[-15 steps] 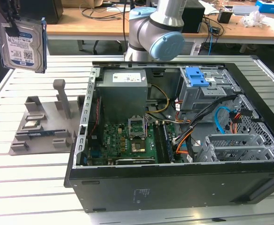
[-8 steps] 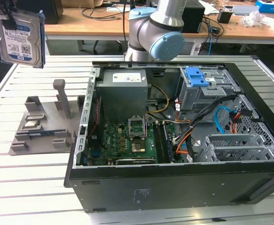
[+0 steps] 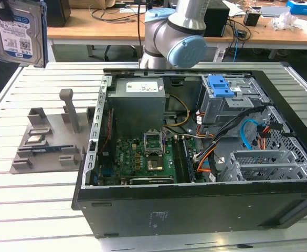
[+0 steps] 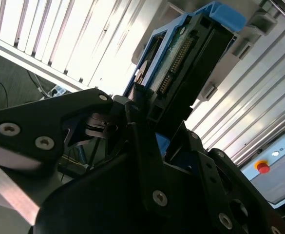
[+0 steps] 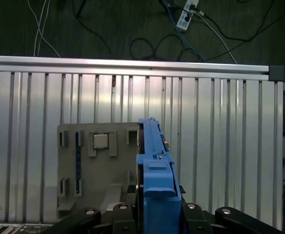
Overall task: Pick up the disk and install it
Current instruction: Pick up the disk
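The disk (image 3: 18,32) aloft, well apart from the open computer case (image 3: 195,207).

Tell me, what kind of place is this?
Probably a robot lab or workshop: a robot arm holds the disk above a slatted metal table bearing an open computer case, with desks behind.

the exterior view looks down over the computer case (image 3: 195,212); both wrist views sit close against the disk (image 5: 154,156) (image 4: 181,68).

Silver-grey arm (image 3: 166,29), light-blue round joint cap (image 3: 188,52), behind computer case (image 3: 195,212); black gripper (image 4: 154,122) linkages, silver screws (image 4: 153,197).
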Tool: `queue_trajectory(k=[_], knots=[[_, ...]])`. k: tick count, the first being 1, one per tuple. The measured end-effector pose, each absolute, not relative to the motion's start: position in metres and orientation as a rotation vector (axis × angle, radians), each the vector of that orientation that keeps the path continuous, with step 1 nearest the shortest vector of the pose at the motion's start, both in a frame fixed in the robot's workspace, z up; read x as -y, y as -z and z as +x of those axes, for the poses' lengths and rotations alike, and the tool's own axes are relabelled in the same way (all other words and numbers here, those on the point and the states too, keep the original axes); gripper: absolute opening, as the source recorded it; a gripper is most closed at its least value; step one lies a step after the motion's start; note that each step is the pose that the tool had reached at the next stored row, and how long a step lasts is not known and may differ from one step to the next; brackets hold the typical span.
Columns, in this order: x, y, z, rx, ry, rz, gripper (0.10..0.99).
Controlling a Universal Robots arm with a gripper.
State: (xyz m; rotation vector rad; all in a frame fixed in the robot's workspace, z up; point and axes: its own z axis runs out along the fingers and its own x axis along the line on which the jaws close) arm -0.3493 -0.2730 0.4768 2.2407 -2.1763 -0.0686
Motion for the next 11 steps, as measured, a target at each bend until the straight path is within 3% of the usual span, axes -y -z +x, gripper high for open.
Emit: queue_trajectory(k=[11], knots=[[0.272,-0.502,-0.349,2.176,0.069,2.241,0.365]])
